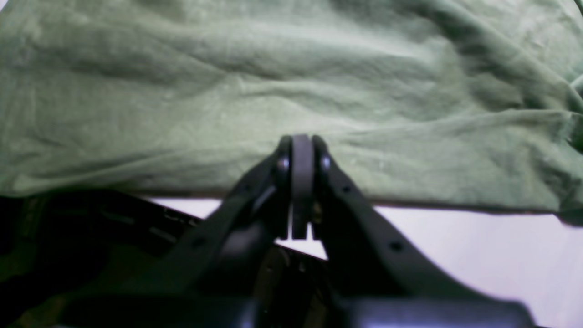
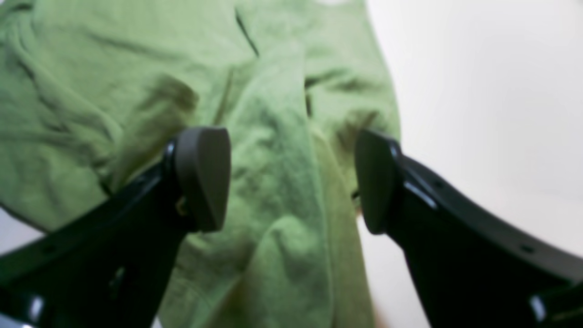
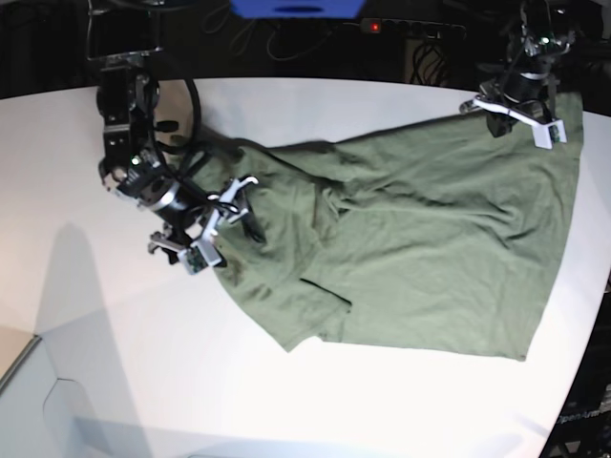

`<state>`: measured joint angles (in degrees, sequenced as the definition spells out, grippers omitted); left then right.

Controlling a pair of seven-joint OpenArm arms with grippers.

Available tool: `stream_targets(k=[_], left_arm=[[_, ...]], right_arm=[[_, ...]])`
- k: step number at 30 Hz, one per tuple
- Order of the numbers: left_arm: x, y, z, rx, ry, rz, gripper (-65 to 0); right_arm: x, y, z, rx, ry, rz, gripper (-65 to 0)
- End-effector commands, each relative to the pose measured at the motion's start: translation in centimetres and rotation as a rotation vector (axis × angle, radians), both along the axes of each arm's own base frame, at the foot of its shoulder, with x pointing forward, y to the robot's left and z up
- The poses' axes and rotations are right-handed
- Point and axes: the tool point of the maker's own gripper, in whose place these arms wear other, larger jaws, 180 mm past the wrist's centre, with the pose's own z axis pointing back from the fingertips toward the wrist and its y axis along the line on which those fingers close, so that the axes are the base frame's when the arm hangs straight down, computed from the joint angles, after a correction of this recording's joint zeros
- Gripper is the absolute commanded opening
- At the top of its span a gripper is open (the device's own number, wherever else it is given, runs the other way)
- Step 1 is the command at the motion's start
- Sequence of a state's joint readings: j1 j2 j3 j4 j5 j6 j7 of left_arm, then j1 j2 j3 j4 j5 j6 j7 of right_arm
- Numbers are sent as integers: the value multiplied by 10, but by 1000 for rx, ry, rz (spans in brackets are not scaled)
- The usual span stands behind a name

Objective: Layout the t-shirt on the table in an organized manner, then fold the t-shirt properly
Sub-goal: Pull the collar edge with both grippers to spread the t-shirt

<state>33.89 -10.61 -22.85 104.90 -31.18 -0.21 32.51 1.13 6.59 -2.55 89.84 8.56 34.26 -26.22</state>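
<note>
item: t-shirt [image 3: 420, 248], olive green, short-sleeved, cotton-like weave with fine creases all over. lies on the white table [image 3: 115, 382], spread across its middle and toward the base view's right, where the cloth reaches the table's edge. the wide straight edge runs down that right side; the narrower end, bunched into soft ridges, points toward the base view's left. a folded-over flap with a dark crease sits at the lower middle. long wrinkles run through the body; the surface is not flat.

item: left gripper [image 1: 301, 150], at the far right corner of the shirt in the base view. jaws pressed together with nothing visible between them, tips hanging just over the shirt's edge, white table showing below the hem.

item: right gripper [image 2: 291, 180], at the bunched end of the shirt. jaws spread wide, one on each side of a raised fold of cloth; the pads [image 2: 202, 177] are not clamped on it. whether they touch the fabric cannot be told.
</note>
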Motion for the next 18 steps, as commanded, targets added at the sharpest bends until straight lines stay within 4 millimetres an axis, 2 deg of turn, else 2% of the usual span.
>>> stream_targets(k=[1, 8, 10, 11, 15, 18], left_arm=[[8, 4, 10, 15, -42, -2, -645], [15, 5, 13, 24, -57, -3, -645], [16, 5, 13, 24, -60, -3, -645], [21, 5, 15, 24, -70, -3, -645], [24, 5, 17, 24, -80, -3, -645], [23, 5, 17, 17, -78, -1, -645]], right_arm=[[13, 1, 17, 28, -57, -1, -219], [22, -2, 8, 26, -31, -9, -239], [22, -2, 8, 26, -31, -9, -306], [21, -2, 8, 26, -29, -9, -360], [16, -1, 2, 24, -11, -9, -650], [8, -2, 5, 27, -23, -10, -649]])
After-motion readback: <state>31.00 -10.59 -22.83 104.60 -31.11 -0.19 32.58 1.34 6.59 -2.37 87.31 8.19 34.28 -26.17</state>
